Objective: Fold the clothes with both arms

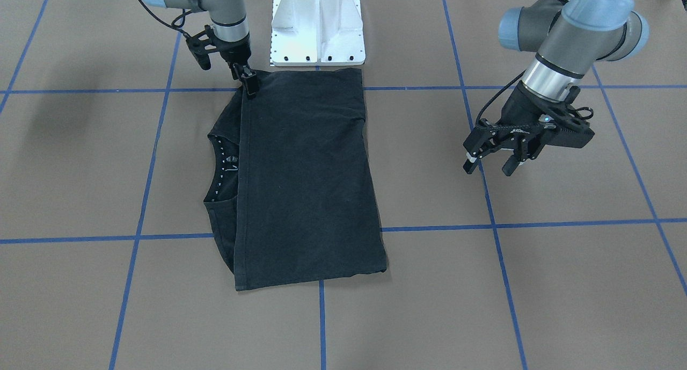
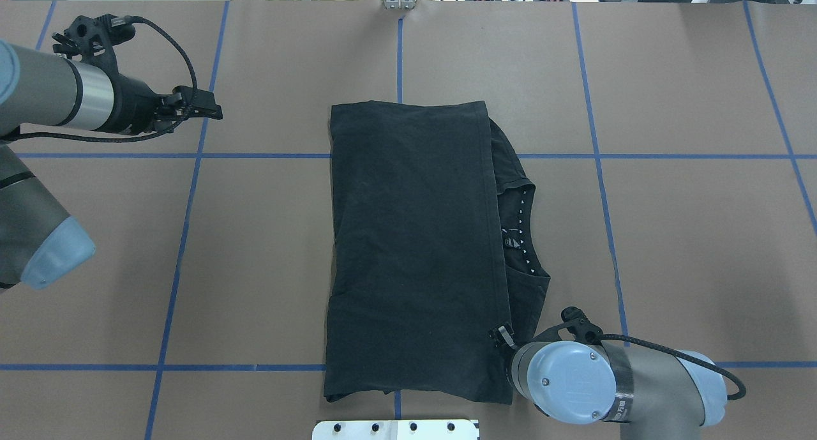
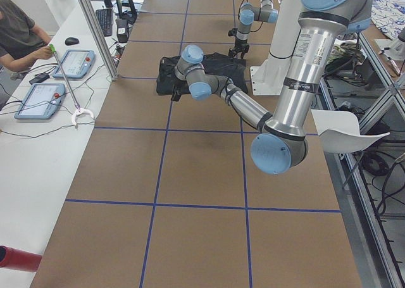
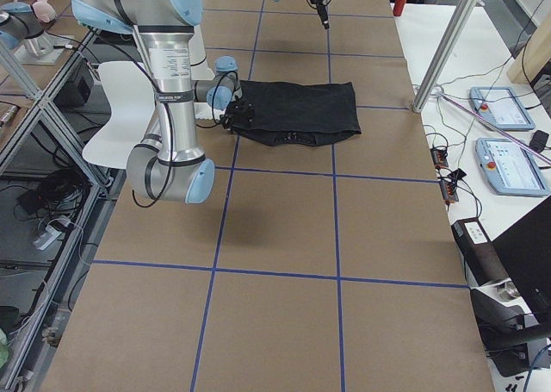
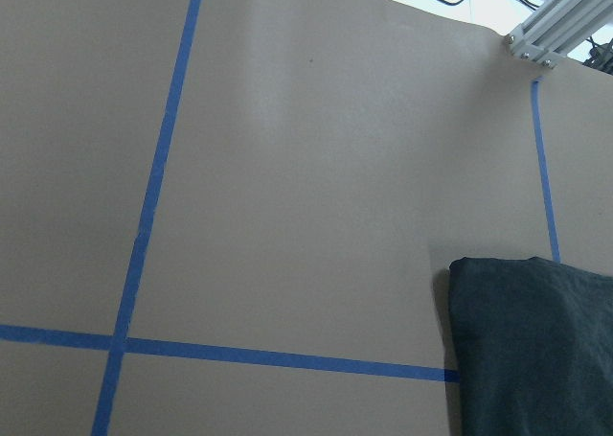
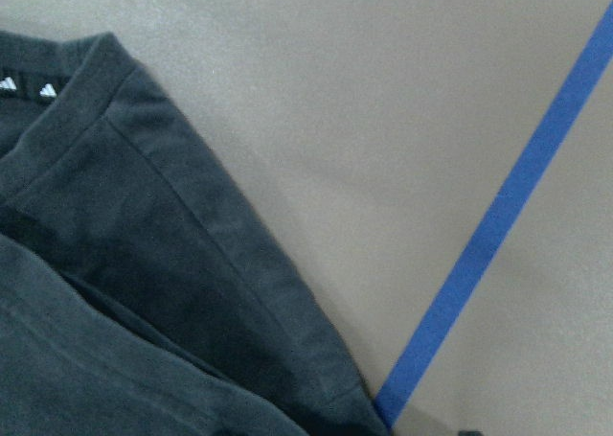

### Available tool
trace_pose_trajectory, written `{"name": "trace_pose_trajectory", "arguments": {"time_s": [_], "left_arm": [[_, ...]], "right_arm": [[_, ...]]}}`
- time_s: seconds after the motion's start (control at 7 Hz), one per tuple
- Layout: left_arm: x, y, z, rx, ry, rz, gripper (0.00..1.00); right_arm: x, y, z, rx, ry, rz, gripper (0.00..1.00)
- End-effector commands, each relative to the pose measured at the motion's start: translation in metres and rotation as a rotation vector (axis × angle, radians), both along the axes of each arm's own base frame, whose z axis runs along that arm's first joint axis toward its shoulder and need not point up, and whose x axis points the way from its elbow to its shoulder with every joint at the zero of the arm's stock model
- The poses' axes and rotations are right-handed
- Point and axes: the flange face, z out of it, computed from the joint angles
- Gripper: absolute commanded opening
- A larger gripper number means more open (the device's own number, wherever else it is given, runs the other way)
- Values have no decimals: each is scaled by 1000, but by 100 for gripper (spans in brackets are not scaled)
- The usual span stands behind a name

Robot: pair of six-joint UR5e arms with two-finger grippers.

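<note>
The black T-shirt (image 1: pixel 311 171) lies flat on the brown table, folded into a long rectangle (image 2: pixel 415 248). Its collar with white triangles (image 1: pixel 220 166) pokes out along one long edge (image 2: pixel 523 229). My right gripper (image 1: pixel 249 88) is down at the hem corner nearest the robot base. Its fingers are open on the shirt's edge (image 2: pixel 503 334). The right wrist view shows the shoulder and collar cloth (image 6: pixel 144 263) close up. My left gripper (image 1: pixel 491 167) hangs open above bare table, well clear of the shirt (image 2: pixel 214 106). The left wrist view catches a far corner of the shirt (image 5: pixel 536 350).
The white base mount (image 1: pixel 316 31) stands right behind the shirt's near edge. Blue tape lines (image 1: pixel 429 227) grid the table. A seated person (image 3: pixel 19 35) and tablets (image 3: pixel 76 60) are at a side bench beyond an aluminium post (image 3: pixel 95 28).
</note>
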Motion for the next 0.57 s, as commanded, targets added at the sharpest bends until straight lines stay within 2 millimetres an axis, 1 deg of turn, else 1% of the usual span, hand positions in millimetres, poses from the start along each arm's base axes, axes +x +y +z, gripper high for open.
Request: {"name": "trace_pose_trajectory", "arguments": {"time_s": [0.0, 0.14, 0.29, 0.43], "left_arm": [[0, 0, 0, 0, 0, 0, 100], [-1, 0, 0, 0, 0, -2, 100], [-2, 2, -1, 2, 2, -2, 100], [-4, 3, 0, 2, 2, -3, 100]], "right_arm": [[-1, 0, -1, 0, -2, 2, 45], [-1, -1, -1, 7, 0, 8, 40], [-2, -1, 0, 8, 2, 13, 37], [-2, -2, -4, 10, -6, 16, 18]]}}
